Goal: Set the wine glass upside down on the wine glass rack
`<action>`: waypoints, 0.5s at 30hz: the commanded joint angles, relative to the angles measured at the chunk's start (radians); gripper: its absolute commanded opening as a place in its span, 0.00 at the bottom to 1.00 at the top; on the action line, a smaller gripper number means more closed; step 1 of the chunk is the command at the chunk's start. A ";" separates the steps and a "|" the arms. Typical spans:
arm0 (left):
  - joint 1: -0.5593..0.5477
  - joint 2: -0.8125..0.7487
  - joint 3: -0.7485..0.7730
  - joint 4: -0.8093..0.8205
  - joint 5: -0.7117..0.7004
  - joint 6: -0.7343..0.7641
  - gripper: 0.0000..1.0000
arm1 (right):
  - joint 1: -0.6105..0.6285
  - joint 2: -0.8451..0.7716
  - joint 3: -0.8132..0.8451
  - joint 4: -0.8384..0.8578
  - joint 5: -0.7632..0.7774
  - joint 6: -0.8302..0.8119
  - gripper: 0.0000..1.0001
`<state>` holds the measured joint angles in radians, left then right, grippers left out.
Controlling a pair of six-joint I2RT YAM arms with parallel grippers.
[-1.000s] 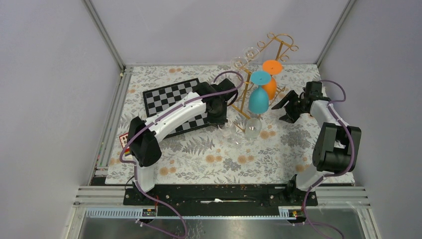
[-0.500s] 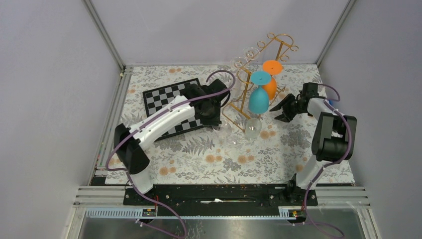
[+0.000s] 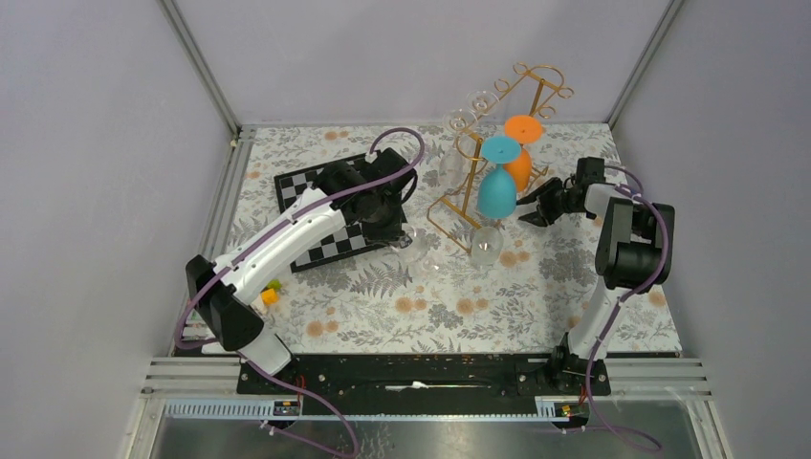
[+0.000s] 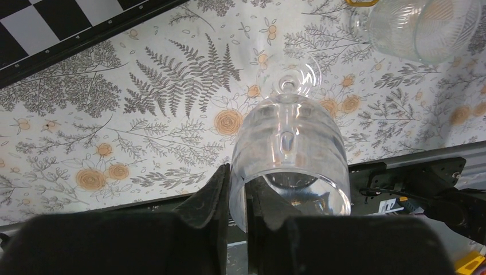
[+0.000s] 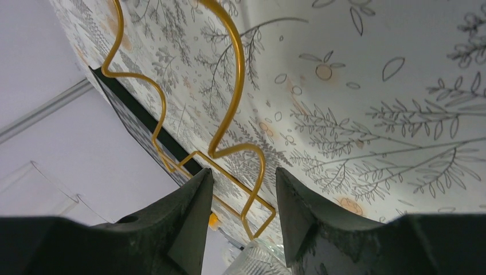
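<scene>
The wine glass (image 4: 286, 143), clear and smooth, is roughly upright in the air, bowl toward the left wrist camera and stem and foot pointing away over the flowered counter (image 3: 383, 296); whether the foot is touching the cloth cannot be told. The left pincer (image 4: 238, 186) is pinching the wall of the bowl at its rim, one finger inside and one outside. In the top view the glass is sitting just off the near corner of the chessboard (image 3: 306, 186), to the left of the wine glass rack (image 3: 475, 167) and apart from it. The gold wire rack is standing upright at the back of the counter, carrying a teal glass (image 3: 497, 189) and an orange glass (image 3: 521, 158) upside down, with a ribbed clear glass (image 3: 486, 246) showing at its near end. The right pincer (image 3: 534, 209) is hovering just beside the rack's right side, its fingers (image 5: 189, 217) standing apart with nothing between them, the rack's base wire showing beyond the gap.
</scene>
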<state>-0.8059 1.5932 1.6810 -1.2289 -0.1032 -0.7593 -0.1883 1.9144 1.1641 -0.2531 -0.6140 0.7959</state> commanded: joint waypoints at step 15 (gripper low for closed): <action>0.020 -0.108 -0.058 0.004 -0.018 0.008 0.00 | 0.062 0.164 0.239 -0.100 0.043 0.031 0.46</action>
<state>-0.7918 1.5383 1.6249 -1.2388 -0.1062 -0.7563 -0.1387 2.0682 1.3537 -0.2832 -0.5995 0.8352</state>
